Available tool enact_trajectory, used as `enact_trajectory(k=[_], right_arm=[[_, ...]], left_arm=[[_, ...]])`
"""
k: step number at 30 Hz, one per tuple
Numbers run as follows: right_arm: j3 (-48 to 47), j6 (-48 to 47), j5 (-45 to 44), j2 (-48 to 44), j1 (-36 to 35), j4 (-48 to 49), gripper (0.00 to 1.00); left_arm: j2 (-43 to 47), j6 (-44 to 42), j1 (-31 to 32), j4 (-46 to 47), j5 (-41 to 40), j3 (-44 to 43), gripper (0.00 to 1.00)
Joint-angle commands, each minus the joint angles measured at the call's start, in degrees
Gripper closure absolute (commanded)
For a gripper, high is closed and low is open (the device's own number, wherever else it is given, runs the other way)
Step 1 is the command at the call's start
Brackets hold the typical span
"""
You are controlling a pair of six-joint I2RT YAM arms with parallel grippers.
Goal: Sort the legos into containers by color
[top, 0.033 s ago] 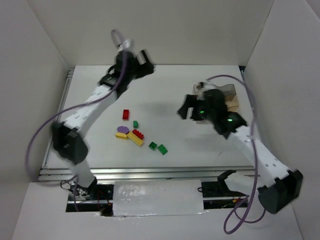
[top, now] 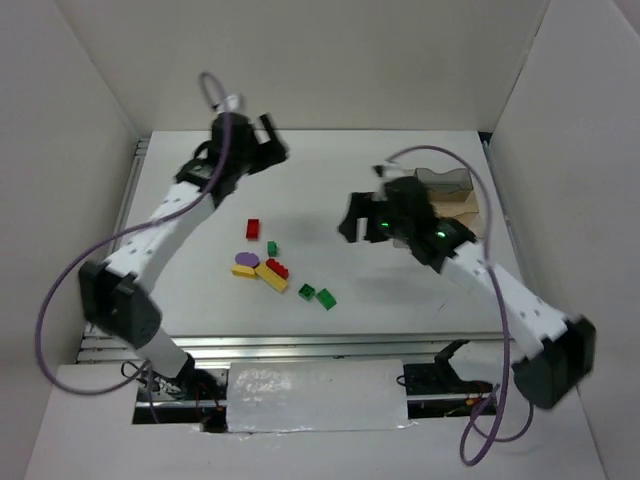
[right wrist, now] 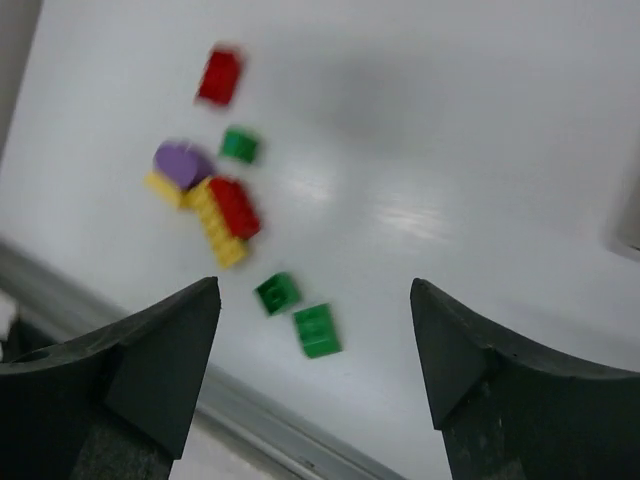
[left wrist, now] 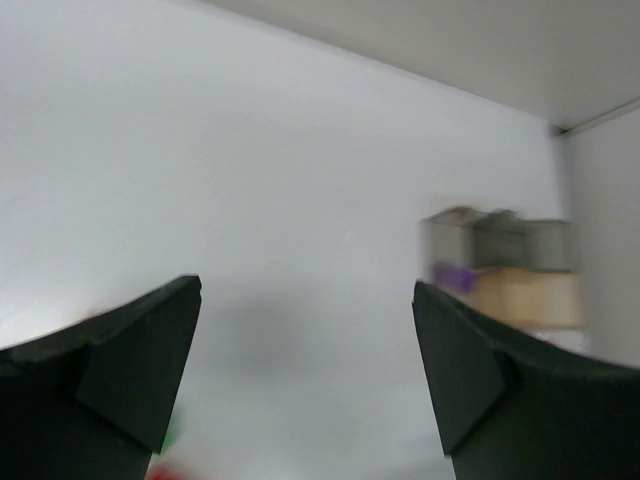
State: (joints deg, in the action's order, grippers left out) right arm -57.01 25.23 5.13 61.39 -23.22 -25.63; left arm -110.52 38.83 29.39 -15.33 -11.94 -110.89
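The legos lie in a loose group left of the table's middle: a red brick, a small green one, a purple rounded piece on a yellow brick, a red brick on a longer yellow one, and two green bricks. The containers stand at the back right; the left wrist view shows this tray blurred, with a purple piece inside. My left gripper hovers open and empty at the back left. My right gripper hangs open and empty between tray and bricks, behind the green bricks.
White walls enclose the table on the left, back and right. A metal rail runs along the near edge, close to the two green bricks. The right arm's cable loops over the tray.
The left gripper has swung left along the back of the table. The right gripper has moved left, away from the tray and toward the bricks. The bricks have not moved.
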Motion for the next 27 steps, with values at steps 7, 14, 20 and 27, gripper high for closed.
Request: enact_trajectory(k=[7, 14, 20, 27], right_arm=[[-5.74, -7.51, -10.71, 27.02, -27.65, -4.08, 0.20], [-1.60, -2.56, -12.15, 19.73, -26.09, 2.97, 0.13], [-2.58, -0.63, -15.41, 17.90, -26.17, 0.84, 0.11], [-1.52, -4.04, -13.31, 12.97, -26.17, -2.67, 0.02]], left_arm=[[48.53, -5.60, -12.86, -25.44, -1.77, 46.02, 0.01], [52.87, -8.07, -13.04, -24.30, -1.50, 49.81, 0.00], [53.30, -9.21, -13.48, -25.45, -4.66, 48.66, 0.01], [57.34, -11.41, -13.39, -27.29, -9.14, 49.10, 0.00]])
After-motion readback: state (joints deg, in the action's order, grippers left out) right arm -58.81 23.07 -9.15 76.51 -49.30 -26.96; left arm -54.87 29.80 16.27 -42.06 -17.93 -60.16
